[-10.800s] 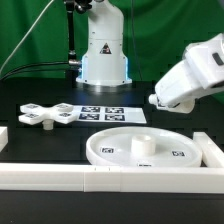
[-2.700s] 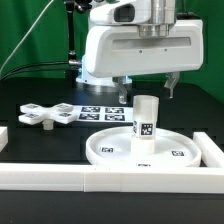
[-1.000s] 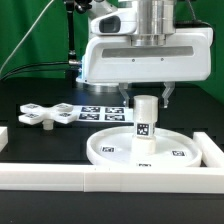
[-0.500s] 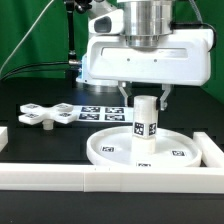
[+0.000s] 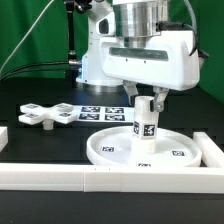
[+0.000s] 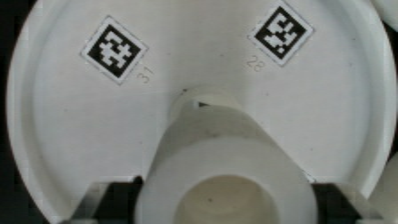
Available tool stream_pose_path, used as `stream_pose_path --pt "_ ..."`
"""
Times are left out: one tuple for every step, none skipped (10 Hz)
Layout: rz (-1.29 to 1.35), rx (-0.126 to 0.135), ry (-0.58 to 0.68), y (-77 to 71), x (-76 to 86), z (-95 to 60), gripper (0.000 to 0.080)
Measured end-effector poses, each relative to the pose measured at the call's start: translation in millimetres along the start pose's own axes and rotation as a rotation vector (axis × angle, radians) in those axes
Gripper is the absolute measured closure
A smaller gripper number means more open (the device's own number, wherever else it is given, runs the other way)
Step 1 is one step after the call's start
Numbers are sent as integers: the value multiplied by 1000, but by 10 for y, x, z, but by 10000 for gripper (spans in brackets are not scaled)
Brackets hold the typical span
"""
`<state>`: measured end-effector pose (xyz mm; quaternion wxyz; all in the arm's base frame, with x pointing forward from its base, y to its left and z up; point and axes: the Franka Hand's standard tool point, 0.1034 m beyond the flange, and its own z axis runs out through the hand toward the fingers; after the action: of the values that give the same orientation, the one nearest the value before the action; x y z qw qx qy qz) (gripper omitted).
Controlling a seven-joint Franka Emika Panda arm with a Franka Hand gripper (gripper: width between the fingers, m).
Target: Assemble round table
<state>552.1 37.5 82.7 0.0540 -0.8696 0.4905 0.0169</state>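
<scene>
The large round disc (image 5: 108, 148) lies flat on the black table, rim up. The short thick cylinder leg (image 5: 146, 124) stands upright at its centre. My gripper (image 5: 146, 103) is straight above it, with one finger on each side of the leg's top, shut on it. In the wrist view the leg (image 6: 222, 150) fills the space between my gripper's (image 6: 222, 200) dark pads (image 6: 114, 197), with the disc (image 6: 196, 60) and two of its tags behind it. The flat cross-shaped foot (image 5: 44, 113) lies on the table at the exterior view's left.
Long white bars run along the front (image 5: 90, 179) and stand at both sides (image 5: 213, 150) of the work area. The marker board (image 5: 108, 113) lies behind the disc. The robot base (image 5: 100, 55) stands at the back.
The gripper has come over the disc, risen slightly, and now has its fingers shut on the upright leg. In the last half second the hand has turned about the leg's axis.
</scene>
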Motion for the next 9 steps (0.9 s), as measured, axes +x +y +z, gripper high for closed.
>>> stream_pose_path --pt "92 7 -11 -1 -6 3 392" --pt "196 13 -23 -2 -13 4 392" --pt "344 16 -35 -2 -19 5 392" --pt "370 17 -37 -3 -20 5 392" --pt "421 20 -44 -3 -16 6 392" --pt "436 22 -47 -3 -13 7 392" --pt "458 25 -52 -7 -17 7 392" --pt "434 25 -52 -9 -20 7 392" --pt "393 26 -51 -10 -23 8 226"
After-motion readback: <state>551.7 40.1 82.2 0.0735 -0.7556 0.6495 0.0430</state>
